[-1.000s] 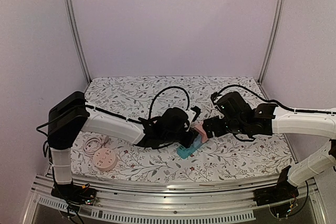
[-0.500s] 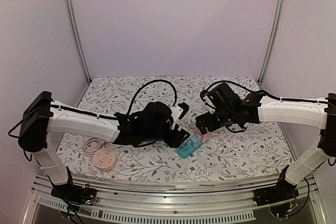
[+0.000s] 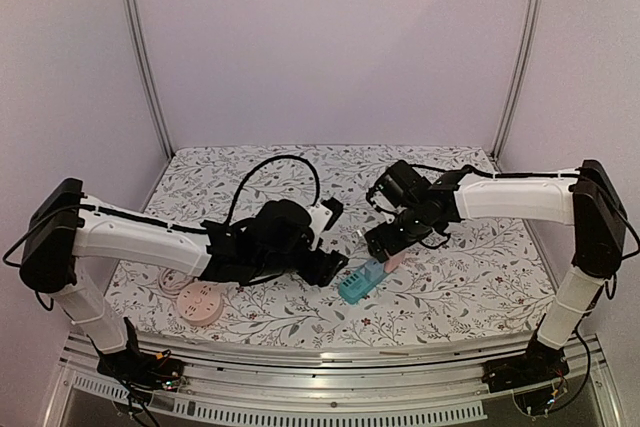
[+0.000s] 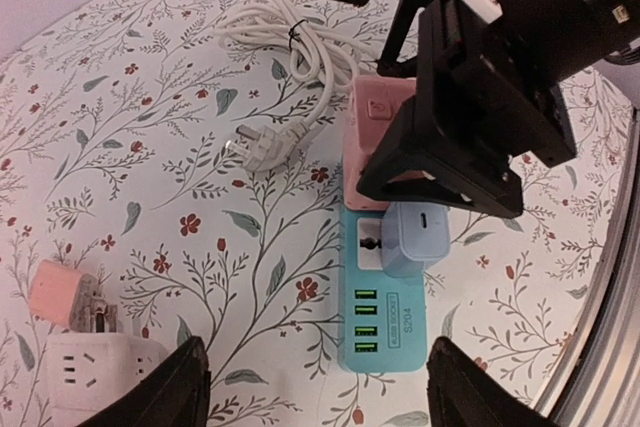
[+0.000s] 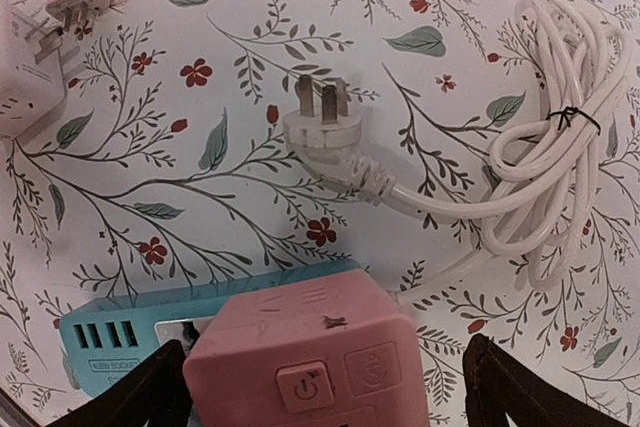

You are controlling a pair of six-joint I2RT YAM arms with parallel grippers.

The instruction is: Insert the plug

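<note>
Plug [image 4: 420, 239], pale lilac and boxy, sits upright on the teal strip [image 4: 372, 322], by the socket at the strip's 12 o'clock end, above a row of green ports. It looks set off to one side with a dark prong showing, so the insertion doesn't appear done, though the socket face beneath it is hidden.

A pink cube [image 4: 378, 127] butts against the strip at that same end. The right gripper [image 5: 330, 392] hangs over the cube, its fingers spread wide at 3 and 9 o'clock of it and clamping nothing. It is probably placed there to keep the strip from sliding, or to let go cleanly.

The left gripper [image 4: 320, 397] hovers at the strip's 6 o'clock, also spread wide and empty, looking down on the plug as if clearing off after release.

A white cord [image 5: 540, 137] lies bundled on the floral cloth [image 3: 470, 287] at 12 o'clock of the cube, its own three-pin end loose beside it. At 8 o'clock of the strip, well apart, a small pink adapter [image 4: 62, 292] rests against a boxy white socket [image 4: 90, 372].
</note>
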